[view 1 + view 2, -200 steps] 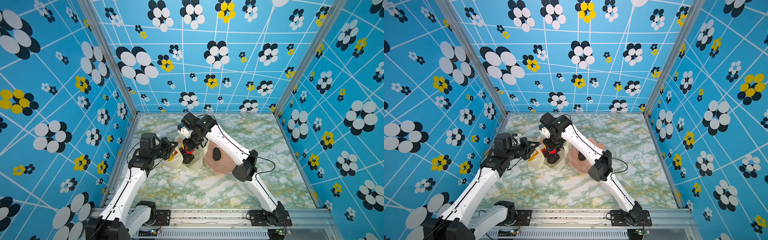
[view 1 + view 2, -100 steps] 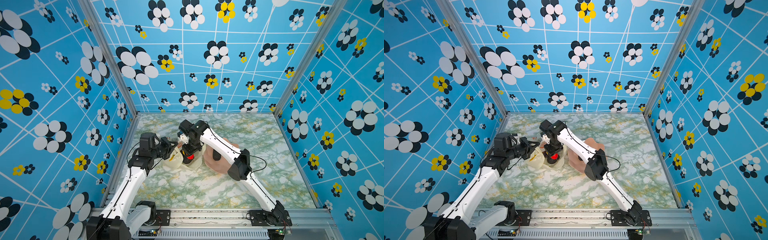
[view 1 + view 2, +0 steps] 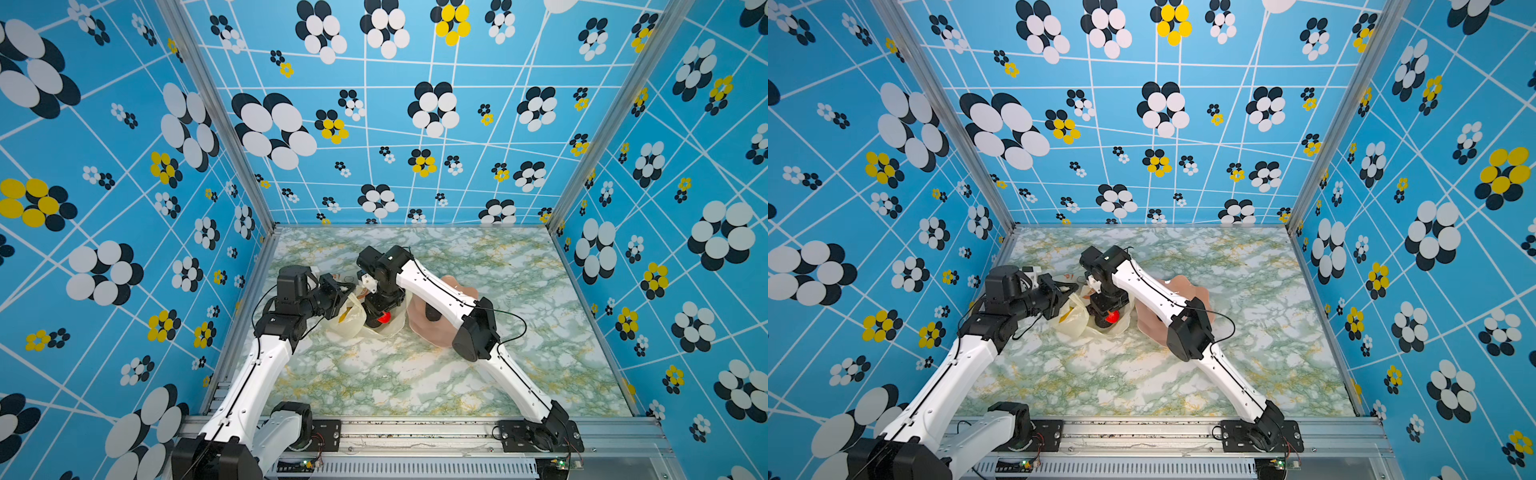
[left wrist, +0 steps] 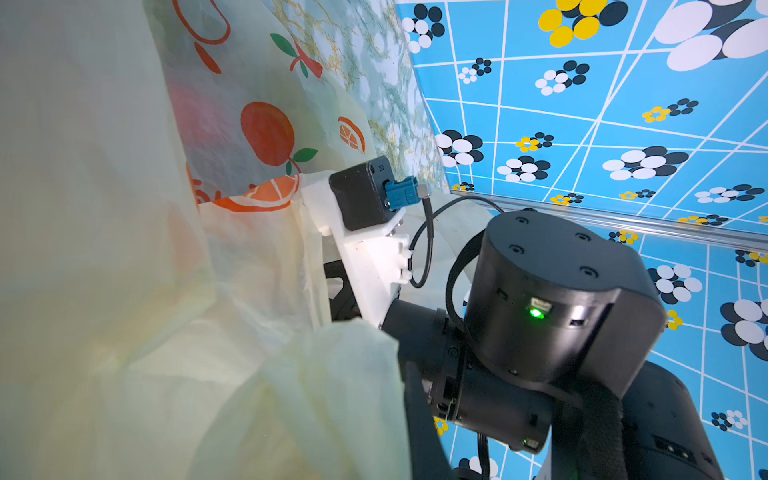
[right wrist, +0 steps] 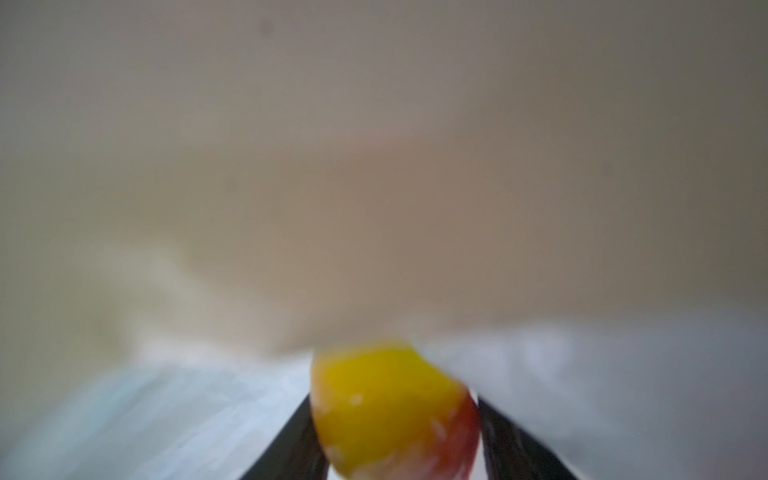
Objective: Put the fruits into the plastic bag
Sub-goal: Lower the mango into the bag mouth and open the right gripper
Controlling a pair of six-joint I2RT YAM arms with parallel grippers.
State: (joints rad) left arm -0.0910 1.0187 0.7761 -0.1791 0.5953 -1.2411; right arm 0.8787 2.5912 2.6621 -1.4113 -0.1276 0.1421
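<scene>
a: where's the red-yellow fruit [image 5: 386, 411]?
b: down inside the plastic bag [image 3: 353, 324], between the right gripper [image 3: 380, 318] jaws. too blurred to tell if they clamp it. looks small, hard, smooth, likely light; take it across the middle.
a: the bag?
b: thin, floppy. left gripper [image 3: 347, 291] is closed on its rim. printed oranges, no readable writing.
</scene>
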